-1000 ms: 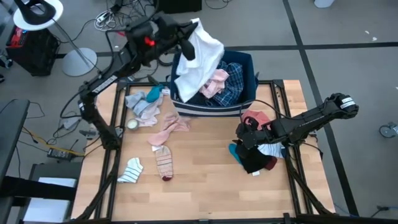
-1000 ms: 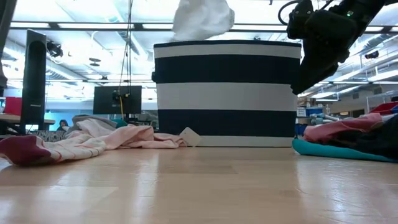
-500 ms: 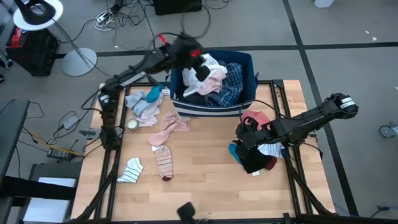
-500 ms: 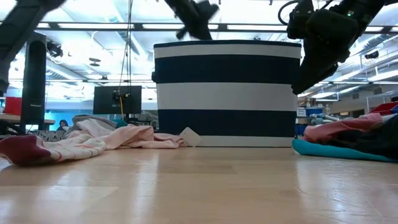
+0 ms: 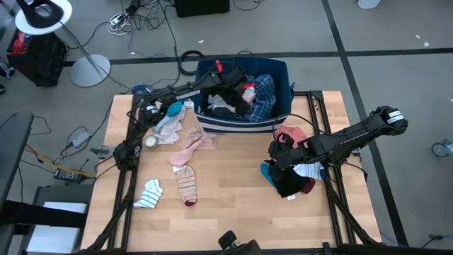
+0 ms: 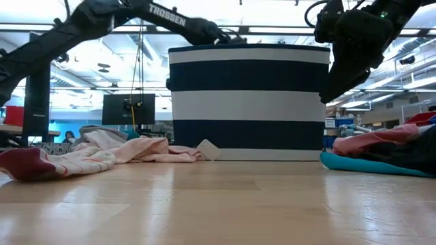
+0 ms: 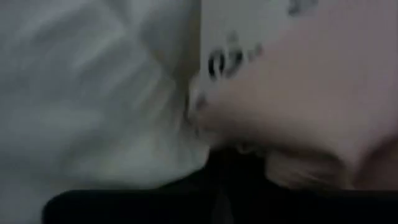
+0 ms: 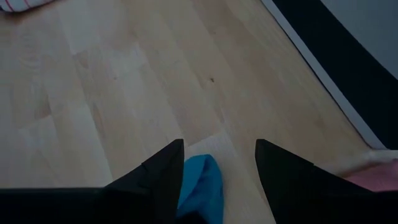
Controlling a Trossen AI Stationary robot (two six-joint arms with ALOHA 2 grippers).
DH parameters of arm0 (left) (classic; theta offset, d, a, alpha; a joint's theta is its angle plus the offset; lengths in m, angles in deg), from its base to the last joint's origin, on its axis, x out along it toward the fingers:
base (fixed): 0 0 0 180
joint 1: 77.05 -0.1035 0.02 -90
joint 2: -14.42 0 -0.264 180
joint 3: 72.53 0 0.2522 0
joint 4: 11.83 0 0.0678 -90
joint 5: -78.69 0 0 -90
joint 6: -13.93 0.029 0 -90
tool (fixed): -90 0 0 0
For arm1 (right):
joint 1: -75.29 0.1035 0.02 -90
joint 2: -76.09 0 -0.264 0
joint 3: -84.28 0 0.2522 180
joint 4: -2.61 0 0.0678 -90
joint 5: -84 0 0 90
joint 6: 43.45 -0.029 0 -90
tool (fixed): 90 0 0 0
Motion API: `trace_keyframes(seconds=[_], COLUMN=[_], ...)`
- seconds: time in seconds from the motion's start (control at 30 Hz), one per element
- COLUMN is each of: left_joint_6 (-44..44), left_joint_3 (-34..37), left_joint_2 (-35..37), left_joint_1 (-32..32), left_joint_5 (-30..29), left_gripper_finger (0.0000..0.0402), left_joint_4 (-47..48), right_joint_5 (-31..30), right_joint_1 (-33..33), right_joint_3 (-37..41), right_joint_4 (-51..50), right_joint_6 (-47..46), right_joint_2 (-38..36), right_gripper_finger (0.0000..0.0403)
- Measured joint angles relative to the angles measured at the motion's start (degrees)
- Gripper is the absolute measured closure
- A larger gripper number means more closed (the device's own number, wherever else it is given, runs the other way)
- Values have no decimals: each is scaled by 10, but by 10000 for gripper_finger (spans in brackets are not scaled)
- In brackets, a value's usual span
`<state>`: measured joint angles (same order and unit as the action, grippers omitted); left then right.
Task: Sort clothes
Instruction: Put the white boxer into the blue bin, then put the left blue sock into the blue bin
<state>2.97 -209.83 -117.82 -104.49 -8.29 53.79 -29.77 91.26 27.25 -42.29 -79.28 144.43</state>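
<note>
Down in the bin (image 5: pixel 282 117), the left gripper (image 5: pixel 237 91) is buried among the clothes; its wrist view is filled edge to edge with white cloth (image 7: pixel 93 93) and a pale pink piece (image 7: pixel 298 99) pressed right against the lens, so whether its jaws are parted or closed cannot be told. Around it in the bin lie a blue plaid shirt (image 5: pixel 263 92), a white piece and a bit of pink. From table height the left arm (image 6: pixel 102 17) reaches over the rim of the striped bin and drops behind its wall.

Over on the other side, the right gripper (image 8: pixel 217 165) hangs with its jaws spread apart and nothing between them. A teal garment (image 8: pixel 200 186) lies on the wood just below the gap, nearer one finger. From above, this gripper sits over the left edge of a heap (image 5: pixel 294 177) of dark, teal, white and pink pieces on the right part of the table (image 5: pixel 233 205), with a pink-red piece (image 5: pixel 291 133) just behind it.

Elsewhere on the wood, well apart from both grippers, are a pink garment (image 5: pixel 195 147), a striped sock (image 5: pixel 186 185) in front of it, a white-and-teal sock (image 5: pixel 150 193) toward the left edge, and a grey and teal bundle (image 5: pixel 166 117) just beside the bin's left wall
</note>
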Motion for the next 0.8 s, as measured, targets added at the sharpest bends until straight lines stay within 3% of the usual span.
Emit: trace_keyframes(seconds=[0.27, 0.5, 0.8], left_joint_6=[2, 56, 106], left_joint_3=[-1, 7, 5], left_joint_2=[-25, 45, 192], left_joint_1=[-1, 8, 61], left_joint_5=[3, 3, -122], left_gripper_finger=[282, 276, 277], left_joint_4=[22, 49, 102], right_joint_5=[0, 0, 0], right_joint_1=[0, 0, 0], right_joint_3=[0, 0, 0], right_joint_4=[1, 2, 2], right_joint_6=[0, 0, 0], right_joint_2=[0, 0, 0], right_gripper_finger=[204, 204, 204])
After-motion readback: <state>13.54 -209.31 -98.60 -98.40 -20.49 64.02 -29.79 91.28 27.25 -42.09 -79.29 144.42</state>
